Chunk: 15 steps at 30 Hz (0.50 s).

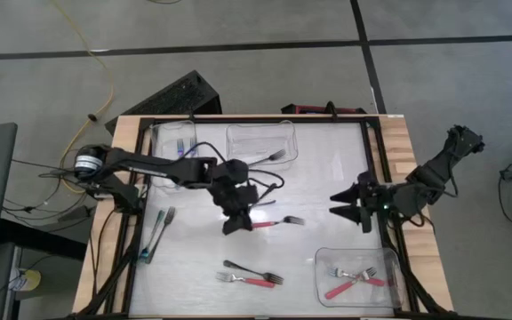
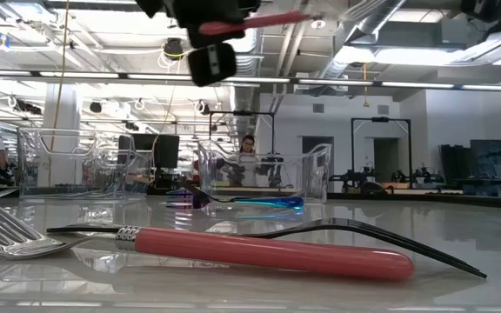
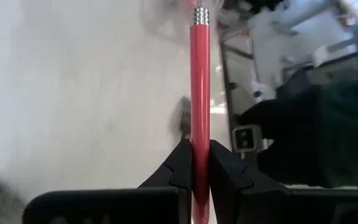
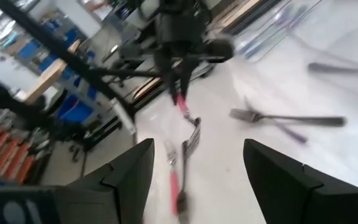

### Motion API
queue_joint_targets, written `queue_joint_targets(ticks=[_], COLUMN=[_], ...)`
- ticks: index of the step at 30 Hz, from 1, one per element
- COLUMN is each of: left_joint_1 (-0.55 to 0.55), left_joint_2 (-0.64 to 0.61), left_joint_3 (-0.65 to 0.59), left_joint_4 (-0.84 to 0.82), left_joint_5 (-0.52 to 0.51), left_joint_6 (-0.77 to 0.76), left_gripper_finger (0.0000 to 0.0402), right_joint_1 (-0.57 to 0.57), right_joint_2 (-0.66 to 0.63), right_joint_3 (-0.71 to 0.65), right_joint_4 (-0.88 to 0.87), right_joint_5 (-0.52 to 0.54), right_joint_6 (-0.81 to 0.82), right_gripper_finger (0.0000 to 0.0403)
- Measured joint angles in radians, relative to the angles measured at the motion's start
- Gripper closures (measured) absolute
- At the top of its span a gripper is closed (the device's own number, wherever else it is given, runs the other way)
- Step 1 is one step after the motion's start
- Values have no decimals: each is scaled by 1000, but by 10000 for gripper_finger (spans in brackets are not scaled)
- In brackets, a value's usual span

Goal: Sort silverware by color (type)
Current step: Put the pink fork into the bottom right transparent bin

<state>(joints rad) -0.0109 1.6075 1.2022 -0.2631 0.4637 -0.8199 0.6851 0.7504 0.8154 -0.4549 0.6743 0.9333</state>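
My left gripper [image 1: 238,218] hangs over the middle of the table, shut on a red-handled fork [image 1: 278,221] whose tines point toward the table's right edge. My right gripper [image 1: 349,211] stands open near the right edge, with nothing between its fingers [image 4: 197,180]. A red fork [image 1: 254,281] and a black fork [image 1: 241,268] lie flat near the front edge. Two more forks [image 1: 158,233] lie at the left. Red forks [image 1: 354,277] lie in the near right tub, a black fork [image 1: 274,157] in the far middle tub, and blue forks [image 1: 181,147] in the far left tub. My left gripper pinches the fork's red handle [image 3: 199,134] between its two fingers, toward the handle's free end. The fingers come from the table's left, slanting down, and the handle runs on straight ahead of them to its silver collar [image 3: 201,15]. The fork is lifted clear of the table [image 2: 263,21].
Three clear tubs stand on the table: far left [image 1: 160,133], far middle [image 1: 260,129] and near right [image 1: 376,298]. A black frame [image 1: 376,169] runs around the work surface. Bare tabletop lies between the two grippers and along the middle.
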Motion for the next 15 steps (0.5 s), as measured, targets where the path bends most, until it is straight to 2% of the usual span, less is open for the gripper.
queue_joint_targets(ticks=[3, 6, 11, 15], left_joint_1=[-41, -82, -122, -134], left_joint_2=[2, 37, 151, 273], left_joint_3=[0, 0, 6, 112], left_joint_4=[-42, 4, 185, 257], left_joint_5=[-8, -20, -24, -27], left_joint_6=[-8, -41, -141, -169], left_gripper_finger=[391, 391, 391, 391], right_joint_1=[-1, -8, -57, -86], right_joint_2=[-5, -5, 0, 1], right_joint_3=[0, 0, 0, 0], right_joint_4=[-23, -29, -33, -39], right_joint_5=[79, 139, 136, 105], right_joint_6=[0, 0, 1, 0], right_gripper_finger=[132, 132, 132, 132])
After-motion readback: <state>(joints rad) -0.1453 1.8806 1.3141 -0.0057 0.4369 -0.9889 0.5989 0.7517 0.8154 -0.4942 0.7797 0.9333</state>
